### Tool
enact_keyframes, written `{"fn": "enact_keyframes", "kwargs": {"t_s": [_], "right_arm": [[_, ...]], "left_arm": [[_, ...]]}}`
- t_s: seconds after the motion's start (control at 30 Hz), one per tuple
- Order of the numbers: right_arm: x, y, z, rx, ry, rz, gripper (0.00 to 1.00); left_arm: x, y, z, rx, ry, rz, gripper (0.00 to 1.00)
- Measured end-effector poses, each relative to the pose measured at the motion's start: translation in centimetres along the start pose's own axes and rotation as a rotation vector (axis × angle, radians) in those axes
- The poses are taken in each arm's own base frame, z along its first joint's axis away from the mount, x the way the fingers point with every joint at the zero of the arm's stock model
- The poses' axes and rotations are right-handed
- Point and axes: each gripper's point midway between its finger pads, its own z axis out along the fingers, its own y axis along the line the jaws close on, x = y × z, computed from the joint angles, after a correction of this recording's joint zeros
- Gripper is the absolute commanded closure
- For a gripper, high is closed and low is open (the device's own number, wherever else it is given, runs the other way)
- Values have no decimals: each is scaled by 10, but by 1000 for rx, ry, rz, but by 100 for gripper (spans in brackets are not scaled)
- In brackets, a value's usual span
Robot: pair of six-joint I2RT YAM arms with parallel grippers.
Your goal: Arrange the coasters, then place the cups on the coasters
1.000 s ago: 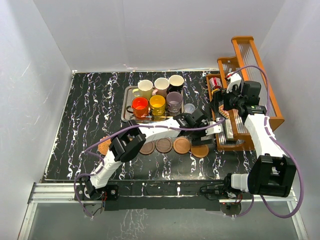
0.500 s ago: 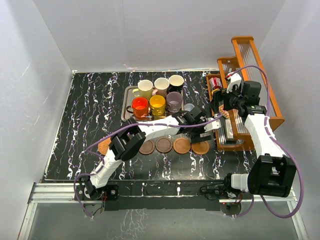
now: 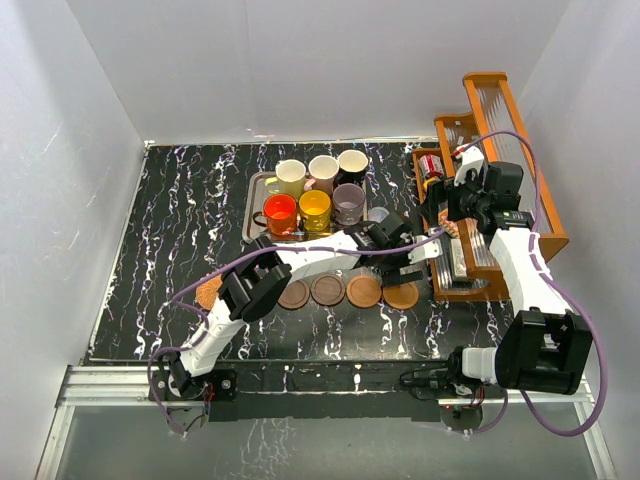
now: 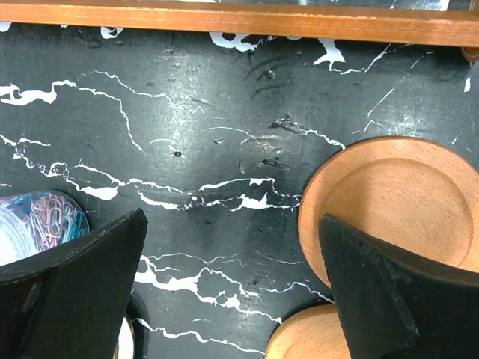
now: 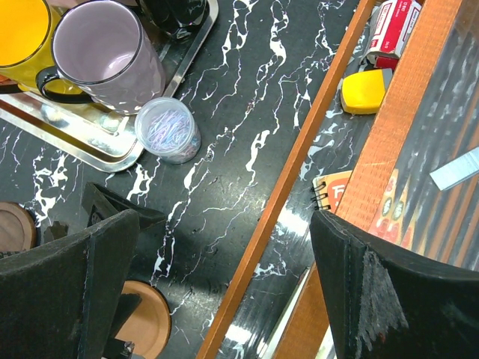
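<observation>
Several wooden coasters (image 3: 327,290) lie in a row on the black marble table, the rightmost (image 3: 401,296) light wood. A woven coaster (image 3: 208,292) peeks out from under the left arm. Several cups stand on the steel tray (image 3: 256,190), among them the red-orange cup (image 3: 279,213), the yellow-orange cup (image 3: 315,210) and the purple-grey cup (image 3: 348,203). My left gripper (image 3: 405,263) (image 4: 232,284) hangs open and empty just beside the rightmost coaster (image 4: 397,202). My right gripper (image 3: 442,208) (image 5: 224,277) is open and empty over the wooden organizer's rail (image 5: 299,164).
A small clear jar of paper clips (image 3: 378,215) (image 5: 167,129) stands between the tray and the left gripper. The wooden organizer (image 3: 500,130) at the right holds a notebook (image 5: 333,191), a yellow object (image 5: 363,93) and a red-and-white pack (image 5: 393,22).
My left gripper has drawn back a little from the organizer toward the rightmost coaster, which now lies slightly farther back. The right arm has not moved.
</observation>
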Motion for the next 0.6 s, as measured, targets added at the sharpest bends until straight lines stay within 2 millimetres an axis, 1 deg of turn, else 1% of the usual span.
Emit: {"fn": "enact_keyframes", "kwargs": {"t_s": [0.43,0.6], "right_arm": [[0,0,0,-1,0,3,2],[0,0,0,-1,0,3,2]], "left_arm": [[4,-8,-6,50,33,-8,1],[1,-9,-8,61,34,-15,1]]}}
